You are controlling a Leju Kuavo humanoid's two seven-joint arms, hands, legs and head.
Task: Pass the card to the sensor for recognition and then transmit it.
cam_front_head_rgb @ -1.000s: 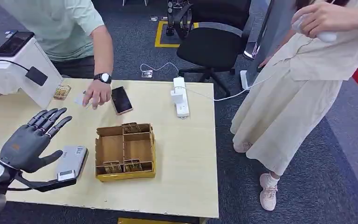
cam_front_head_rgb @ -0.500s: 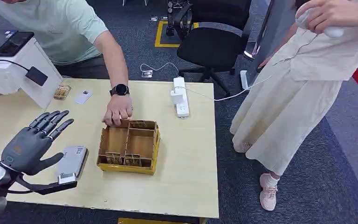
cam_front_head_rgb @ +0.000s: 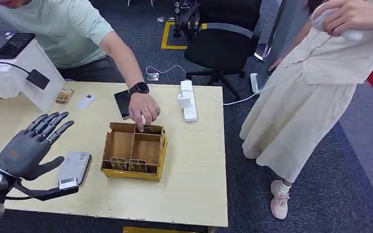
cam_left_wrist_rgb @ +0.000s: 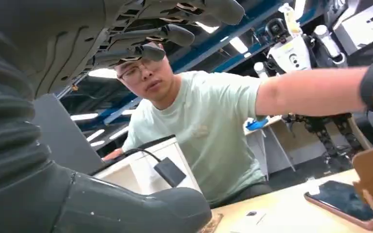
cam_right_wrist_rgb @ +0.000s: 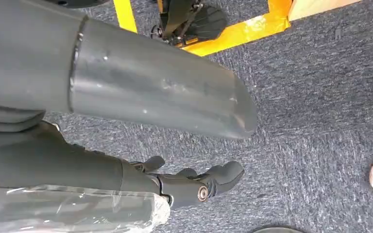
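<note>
My left hand (cam_front_head_rgb: 29, 146) hovers over the table's left side, fingers spread, holding nothing. Just right of it lies the grey sensor unit (cam_front_head_rgb: 74, 169). A small white card (cam_front_head_rgb: 86, 101) lies flat at the back of the table, far from my hand. A divided cardboard box (cam_front_head_rgb: 135, 151) with gold packs in its slots stands mid-table. A person's hand (cam_front_head_rgb: 144, 108) rests on its back edge. In the left wrist view my fingers (cam_left_wrist_rgb: 165, 29) and thumb (cam_left_wrist_rgb: 126, 208) are apart. My right hand (cam_right_wrist_rgb: 194, 187) hangs over carpet with nothing in it.
A dark phone (cam_front_head_rgb: 122, 103) lies behind the box, and a white power strip (cam_front_head_rgb: 188, 101) near the back right edge. A white stand (cam_front_head_rgb: 26, 73) with a laptop fills the back left corner. A second person (cam_front_head_rgb: 311, 97) stands right of the table.
The person's hand left the white card, crossed to the box and pushed it slightly back and right. The phone shows again. My left hand barely moved.
</note>
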